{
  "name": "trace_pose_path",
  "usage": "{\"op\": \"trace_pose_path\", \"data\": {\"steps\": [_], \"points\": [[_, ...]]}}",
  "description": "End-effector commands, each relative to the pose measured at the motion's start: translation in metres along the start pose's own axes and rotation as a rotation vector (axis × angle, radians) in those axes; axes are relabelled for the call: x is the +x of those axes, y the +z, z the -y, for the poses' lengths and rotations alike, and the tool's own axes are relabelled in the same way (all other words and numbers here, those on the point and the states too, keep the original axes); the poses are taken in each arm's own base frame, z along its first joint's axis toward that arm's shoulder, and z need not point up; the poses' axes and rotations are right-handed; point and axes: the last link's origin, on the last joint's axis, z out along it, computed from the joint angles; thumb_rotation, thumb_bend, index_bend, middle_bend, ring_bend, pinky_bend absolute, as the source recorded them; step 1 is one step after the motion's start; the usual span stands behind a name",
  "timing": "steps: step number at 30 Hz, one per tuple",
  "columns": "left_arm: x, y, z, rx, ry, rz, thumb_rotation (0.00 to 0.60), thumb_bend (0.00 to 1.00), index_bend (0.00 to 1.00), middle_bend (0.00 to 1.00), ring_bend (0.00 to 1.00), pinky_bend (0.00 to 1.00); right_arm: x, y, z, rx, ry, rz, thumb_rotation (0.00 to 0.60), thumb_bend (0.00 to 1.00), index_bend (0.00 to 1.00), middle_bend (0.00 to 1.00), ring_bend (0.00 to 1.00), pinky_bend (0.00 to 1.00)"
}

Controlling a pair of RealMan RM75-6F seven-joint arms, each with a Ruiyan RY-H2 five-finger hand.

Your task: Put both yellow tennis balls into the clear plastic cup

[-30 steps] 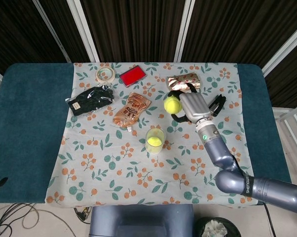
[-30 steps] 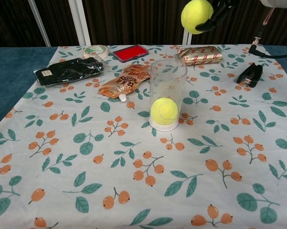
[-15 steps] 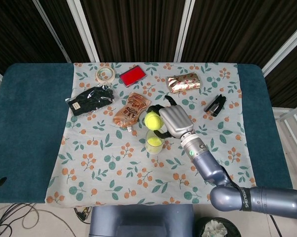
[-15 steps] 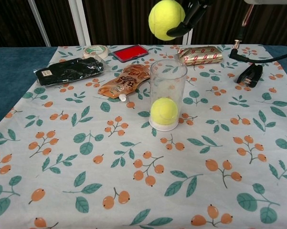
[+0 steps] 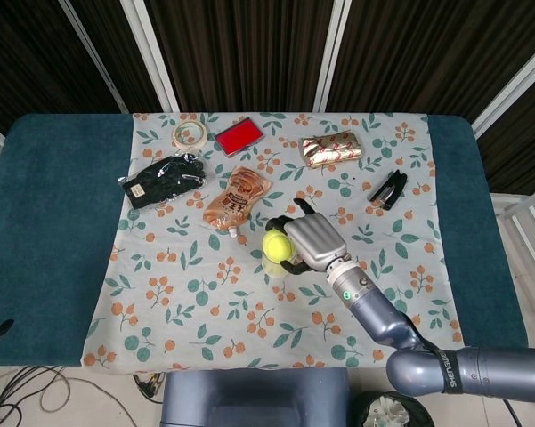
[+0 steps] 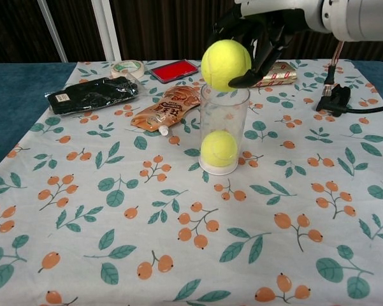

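A clear plastic cup (image 6: 224, 131) stands upright mid-table with one yellow tennis ball (image 6: 218, 148) resting at its bottom. My right hand (image 6: 262, 35) grips the second tennis ball (image 6: 225, 65) directly over the cup's mouth, the ball's underside about level with the rim. From the head camera, that held ball (image 5: 276, 245) and my right hand (image 5: 309, 243) cover most of the cup (image 5: 274, 267). My left hand shows only at the left edge of the head view.
Behind the cup lie an orange snack pouch (image 6: 167, 107), a black packet (image 6: 91, 94), a tape roll (image 6: 127, 66), a red case (image 6: 174, 70) and a gold-wrapped bar (image 6: 269, 73). A black clip (image 6: 332, 100) sits at the right.
My right hand carried the ball from the far right, above the gold bar, leftward and down until it hangs over the cup's mouth.
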Motion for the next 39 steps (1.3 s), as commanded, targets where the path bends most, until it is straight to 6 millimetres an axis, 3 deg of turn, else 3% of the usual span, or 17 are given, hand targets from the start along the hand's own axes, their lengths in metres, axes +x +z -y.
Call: {"op": "trace_pose_path", "data": {"steps": [1, 5, 8, 11, 14, 28, 34, 39], "points": [[0.0, 0.0, 0.0, 0.001, 0.0, 0.0, 0.6, 0.04, 0.2, 0.0, 0.0, 0.11, -0.004, 0.0, 0.0, 0.0, -0.002, 0.016, 0.6, 0.48, 0.44, 0.35, 0.41, 0.0], [0.001, 0.0, 0.0, 0.001, 0.0, -0.004, 0.6, 0.04, 0.2, 0.0, 0.0, 0.11, -0.008, 0.001, 0.0, -0.007, -0.001, 0.031, 0.6, 0.48, 0.4, 0.27, 0.24, 0.0], [0.001, 0.0, 0.0, 0.002, -0.002, -0.002, 0.6, 0.04, 0.2, 0.0, 0.0, 0.11, -0.009, 0.003, -0.001, -0.019, -0.014, 0.028, 0.6, 0.47, 0.36, 0.21, 0.19, 0.0], [0.001, 0.0, 0.0, 0.001, -0.002, -0.005, 0.6, 0.04, 0.2, 0.0, 0.0, 0.11, -0.008, 0.005, 0.0, -0.026, -0.011, 0.024, 0.6, 0.36, 0.3, 0.16, 0.15, 0.0], [0.001, 0.0, 0.001, 0.003, -0.002, -0.005, 0.6, 0.04, 0.2, 0.0, 0.0, 0.11, -0.006, 0.004, -0.001, -0.029, -0.023, 0.033, 0.6, 0.32, 0.27, 0.14, 0.14, 0.0], [0.001, -0.001, 0.0, 0.005, 0.003, -0.007, 0.6, 0.04, 0.21, 0.0, 0.0, 0.11, 0.018, -0.005, -0.012, -0.057, -0.064, -0.004, 0.6, 0.32, 0.24, 0.12, 0.12, 0.0], [0.002, 0.0, 0.001, 0.009, -0.001, -0.009, 0.6, 0.04, 0.2, 0.0, 0.0, 0.11, 0.038, -0.015, -0.041, -0.125, -0.133, -0.077, 0.6, 0.32, 0.23, 0.12, 0.12, 0.0], [0.002, 0.0, 0.0, 0.005, -0.002, -0.009, 0.6, 0.04, 0.19, 0.0, 0.0, 0.11, 0.045, -0.041, -0.076, -0.21, -0.132, -0.089, 0.6, 0.32, 0.22, 0.12, 0.12, 0.0]]}}
